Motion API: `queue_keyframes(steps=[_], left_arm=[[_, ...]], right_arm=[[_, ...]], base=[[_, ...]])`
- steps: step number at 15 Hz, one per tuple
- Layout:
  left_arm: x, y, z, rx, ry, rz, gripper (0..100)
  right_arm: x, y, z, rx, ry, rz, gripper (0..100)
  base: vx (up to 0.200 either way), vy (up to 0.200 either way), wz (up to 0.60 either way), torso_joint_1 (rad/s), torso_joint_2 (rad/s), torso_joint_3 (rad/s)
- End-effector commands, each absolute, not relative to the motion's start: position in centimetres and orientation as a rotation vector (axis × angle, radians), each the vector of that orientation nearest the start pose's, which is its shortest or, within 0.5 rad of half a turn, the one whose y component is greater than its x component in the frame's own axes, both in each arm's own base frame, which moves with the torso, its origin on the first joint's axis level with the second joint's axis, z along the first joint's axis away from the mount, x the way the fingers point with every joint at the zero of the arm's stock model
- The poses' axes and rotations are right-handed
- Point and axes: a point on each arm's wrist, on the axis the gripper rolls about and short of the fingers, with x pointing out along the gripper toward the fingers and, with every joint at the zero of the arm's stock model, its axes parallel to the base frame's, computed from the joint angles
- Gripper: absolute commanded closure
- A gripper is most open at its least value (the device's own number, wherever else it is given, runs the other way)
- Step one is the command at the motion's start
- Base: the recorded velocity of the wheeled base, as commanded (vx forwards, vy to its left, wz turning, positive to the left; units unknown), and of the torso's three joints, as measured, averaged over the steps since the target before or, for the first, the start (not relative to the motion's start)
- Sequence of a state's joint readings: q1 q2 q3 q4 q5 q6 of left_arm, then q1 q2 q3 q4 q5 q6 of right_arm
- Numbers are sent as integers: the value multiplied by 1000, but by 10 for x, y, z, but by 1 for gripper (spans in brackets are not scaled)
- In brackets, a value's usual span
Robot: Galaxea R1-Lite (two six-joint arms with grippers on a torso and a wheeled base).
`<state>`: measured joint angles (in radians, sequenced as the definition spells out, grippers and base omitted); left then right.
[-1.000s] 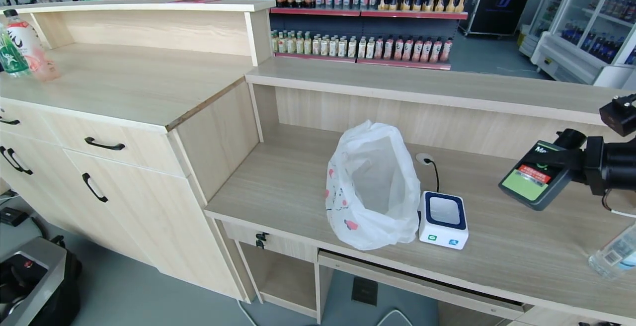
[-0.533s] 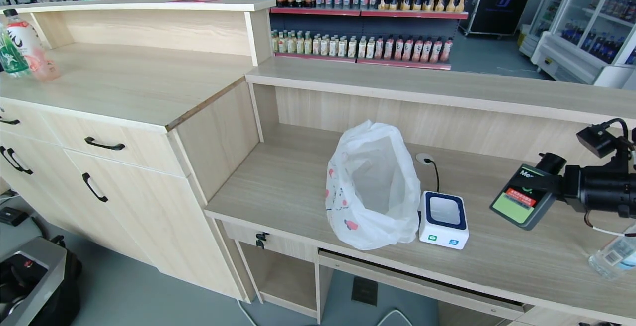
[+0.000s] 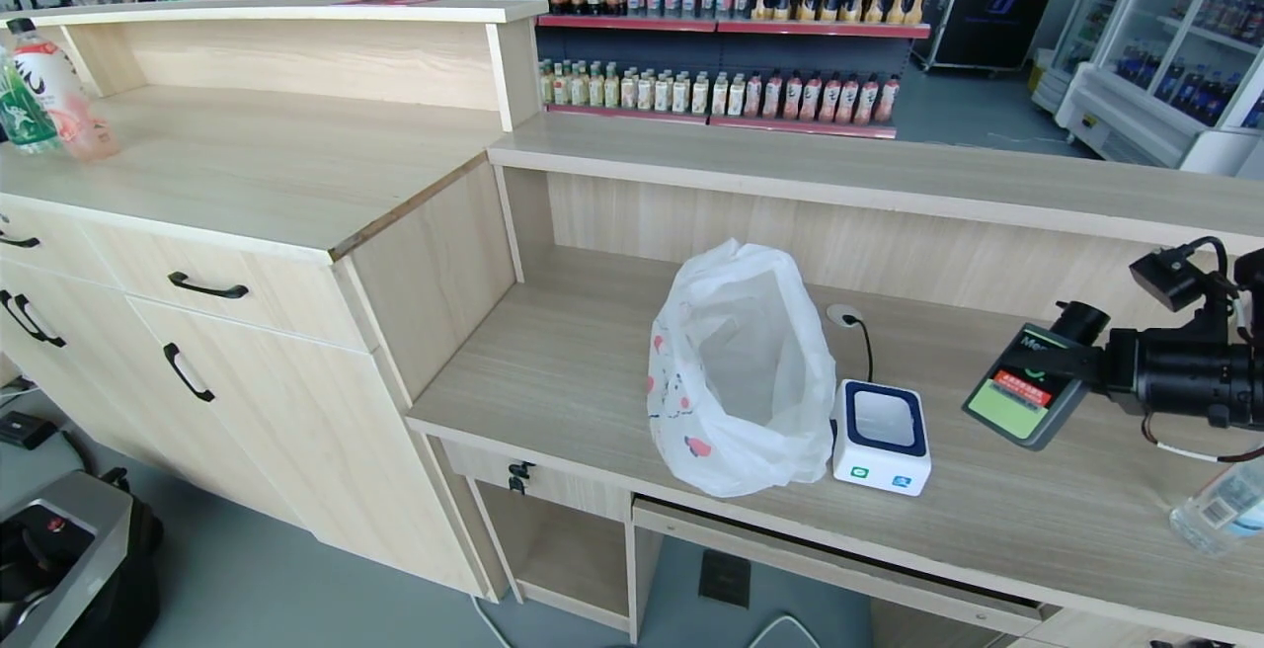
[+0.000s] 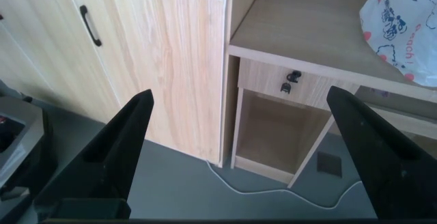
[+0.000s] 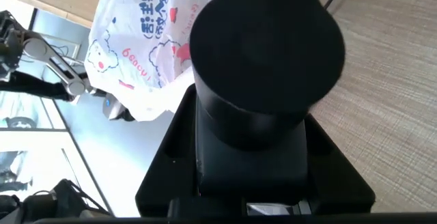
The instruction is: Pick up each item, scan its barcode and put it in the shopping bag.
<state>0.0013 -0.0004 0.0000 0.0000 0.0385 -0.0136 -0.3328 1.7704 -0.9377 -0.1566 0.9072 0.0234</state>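
Pale wood desk point(image 3: 592, 371) carries a white shopping bag point(image 3: 741, 371) standing open, with a small white scanner point(image 3: 881, 436) touching its right side. To the right of the scanner, the right hand point(image 3: 1086, 364) is clamped on a dark box point(image 3: 1022, 393) with a green and red label, held tilted above the desk and well apart from the bag. A clear bottle point(image 3: 1220, 508) lies at the desk's right edge. The left hand point(image 4: 239, 94) hangs with its fingers spread wide and nothing between them, well above the height of the desk top.
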Motion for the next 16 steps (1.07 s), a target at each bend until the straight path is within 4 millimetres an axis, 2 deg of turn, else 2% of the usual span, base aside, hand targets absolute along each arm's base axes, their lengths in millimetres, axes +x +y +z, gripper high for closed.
queue_keyframes(steps=[1, 4, 9, 16], left_arm=[[-23, 1, 75, -14, 0, 40, 0], [-23, 1, 75, -14, 0, 40, 0], [-23, 1, 75, -14, 0, 40, 0], [-23, 1, 75, -14, 0, 41, 0]], right_arm=[[300, -84, 152, 421, 576, 551, 100], [301, -84, 145, 405, 586, 559, 100], [308, -76, 145, 391, 584, 593, 100], [329, -65, 137, 357, 564, 643, 100]], base=[[0, 0, 0, 0, 0, 0], [0, 0, 0, 0, 0, 0], [0, 0, 0, 0, 0, 0], [0, 0, 0, 0, 0, 0]])
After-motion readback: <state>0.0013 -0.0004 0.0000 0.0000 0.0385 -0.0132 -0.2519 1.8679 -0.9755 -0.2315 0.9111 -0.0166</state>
